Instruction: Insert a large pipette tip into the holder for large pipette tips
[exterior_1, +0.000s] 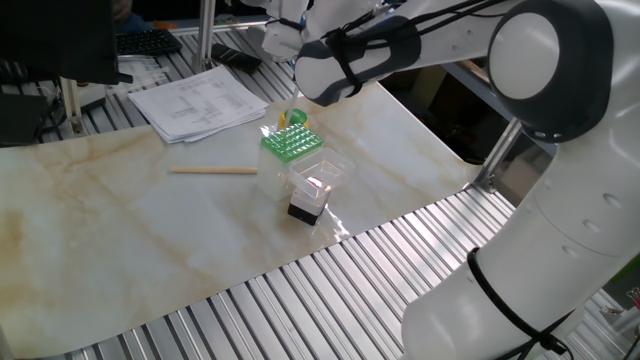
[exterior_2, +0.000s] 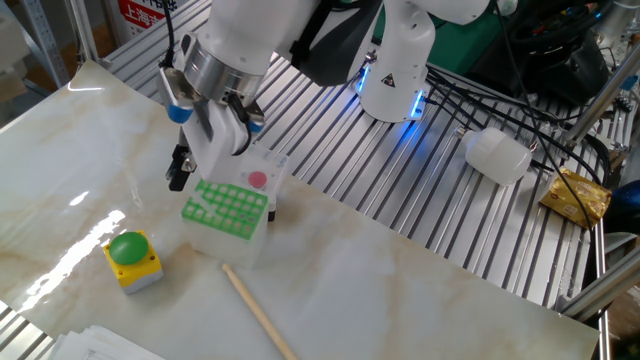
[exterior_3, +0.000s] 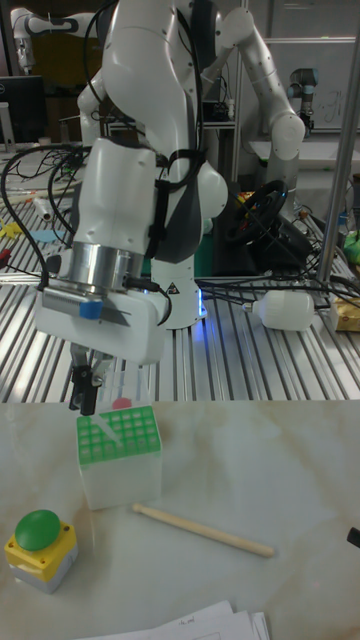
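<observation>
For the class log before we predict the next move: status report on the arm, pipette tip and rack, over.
Pincer above green rack, far edge; jaws nearly closed. Large pipette tip held in the jaws. Wooden stick and green button box lie apart, nothing blocking.

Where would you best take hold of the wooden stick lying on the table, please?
Probably around its middle, coming straight down from above with the jaws closing across its width. The wooden stick lies flat on the table, thin and straight, with open surface along both long sides.
</observation>
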